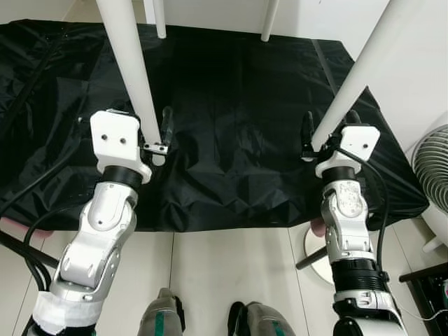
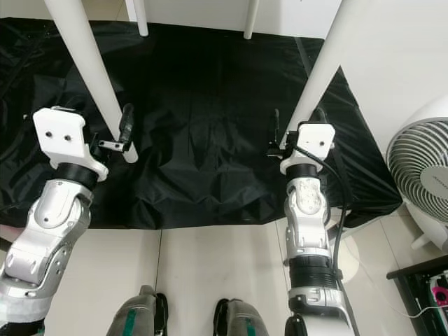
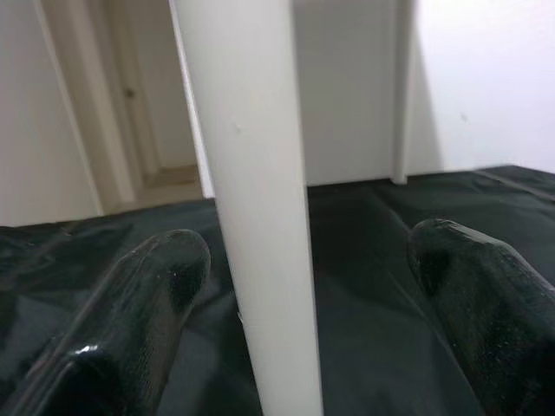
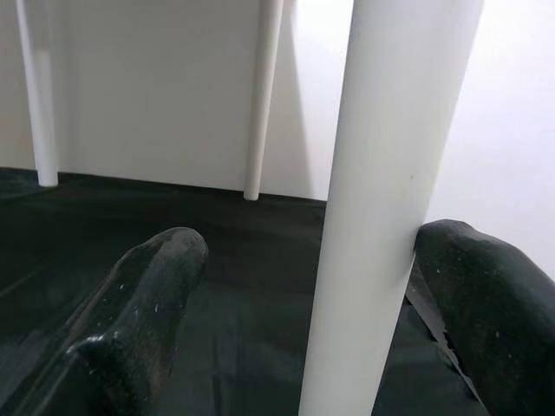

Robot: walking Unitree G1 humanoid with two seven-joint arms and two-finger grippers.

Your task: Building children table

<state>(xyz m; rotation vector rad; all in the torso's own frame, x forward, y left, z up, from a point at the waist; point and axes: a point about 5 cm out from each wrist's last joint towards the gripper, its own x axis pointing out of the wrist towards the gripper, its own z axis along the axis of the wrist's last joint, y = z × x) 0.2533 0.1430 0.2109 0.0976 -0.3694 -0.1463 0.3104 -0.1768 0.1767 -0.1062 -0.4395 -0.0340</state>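
Observation:
A white table stands on a black cloth [image 1: 238, 147], and its four round legs reach down to it. The near left leg [image 1: 131, 70] passes between the fingers of my left gripper [image 1: 154, 129], which is open, with a gap on both sides of the leg [image 3: 260, 217]. Around the near right leg [image 1: 353, 84] my right gripper [image 1: 329, 129] is open too; one finger [image 4: 473, 286] touches the leg [image 4: 381, 199] and the other stands apart. Two far legs [image 1: 159, 21] [image 1: 269, 21] stand at the cloth's back edge.
A white fan [image 1: 430, 164] stands on the floor at the right, beside the cloth. A round white base [image 1: 315, 252] lies by my right arm. My feet [image 1: 210, 318] are on pale tiles at the cloth's near edge. A wall runs behind the table.

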